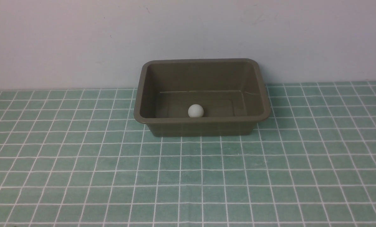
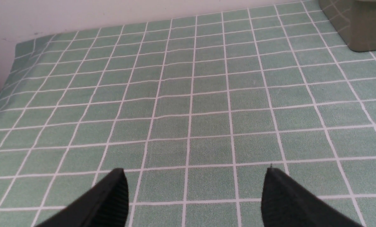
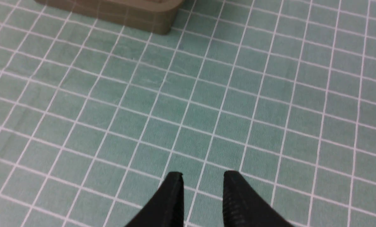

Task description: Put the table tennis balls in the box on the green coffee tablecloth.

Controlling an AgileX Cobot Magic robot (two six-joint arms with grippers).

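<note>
Both grippers hang over bare cloth with nothing between their fingers: the left gripper (image 2: pixel 194 171) has its jaws spread wide, while the right gripper (image 3: pixel 203 175) keeps only a narrow gap between its tips. Neither arm shows in the front view, so they appear pulled back toward the robot, probably to leave the working area free. The box (image 1: pixel 202 96) stands on the green coffee tablecloth (image 1: pixel 80 176) against the far wall, with one table tennis ball (image 1: pixel 195 111) resting on its floor near the front wall. Each wrist view catches only a corner of the box, well apart from the fingertips. A second ball shows in no view, so I cannot tell where it is.
</note>
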